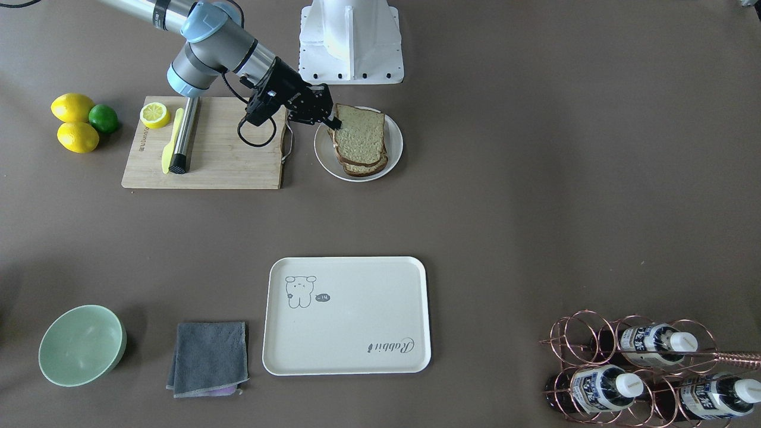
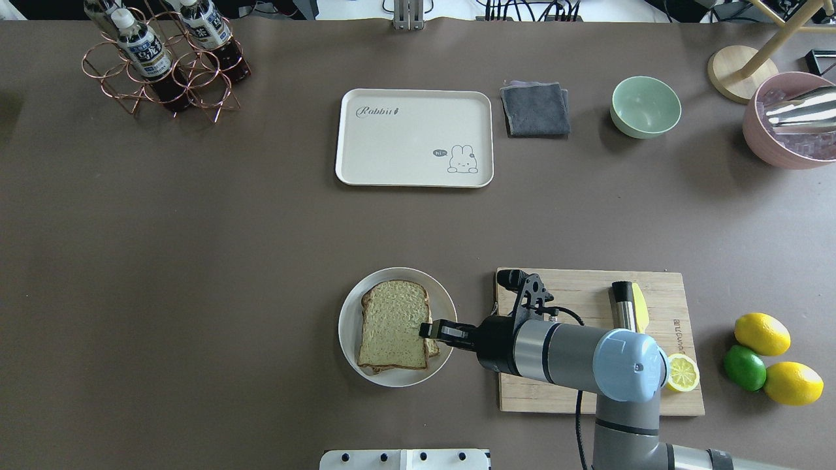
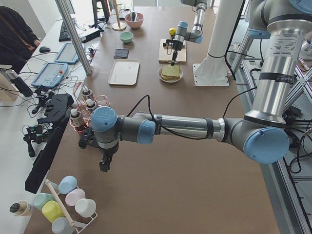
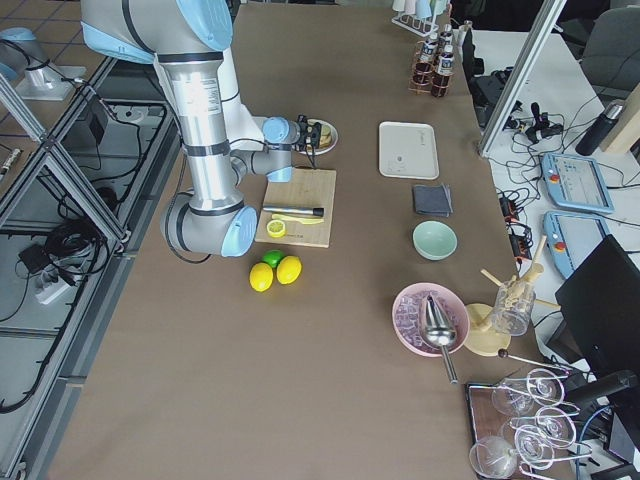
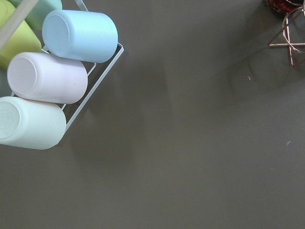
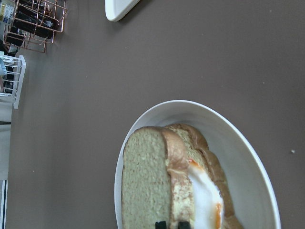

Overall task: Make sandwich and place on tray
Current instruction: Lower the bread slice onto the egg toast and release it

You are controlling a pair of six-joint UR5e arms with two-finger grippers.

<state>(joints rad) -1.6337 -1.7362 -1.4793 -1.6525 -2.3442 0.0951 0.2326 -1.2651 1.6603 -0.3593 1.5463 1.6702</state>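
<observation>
Reaching in from the robot's right end of the tabletop, the right tool (image 2: 428, 329) sits low at the sandwich (image 2: 392, 323). Its two black fingertips (image 6: 160, 224) are drawn in narrow, with the brown crust of the top slice (image 6: 143, 181) pinched between them (the wrist camera catches only the very tips, one on either side of that crust). Under the top slice, the white of the egg (image 6: 205, 191) shows with a smear of orange.

The sandwich lies on a round white plate (image 2: 344, 326) close to the robot-side edge, about midway along it. Just beside the plate, toward the right end, is a wooden cutting board (image 2: 575, 391). It carries a half lemon (image 2: 682, 373), a dark-capped metal rod (image 2: 624, 303) and a yellow knife (image 2: 641, 310). Past the board, nearer the right end, two lemons (image 2: 761, 333) and a lime (image 2: 744, 367) sit together.

The tray (image 2: 411, 156) lies flat, well apart from the plate, toward the far edge and about midway along it. A folded grey cloth (image 2: 535, 109) and a pale green bowl (image 2: 645, 106) are beside it toward the right end. Bottles (image 2: 145, 52) in a copper wire rack stand along the far edge toward the left end.

The left tool (image 3: 104, 165) hangs over the left end of the tabletop, near a row of pastel cups (image 5: 78, 36). I cannot tell whether its fingers are apart or together.
</observation>
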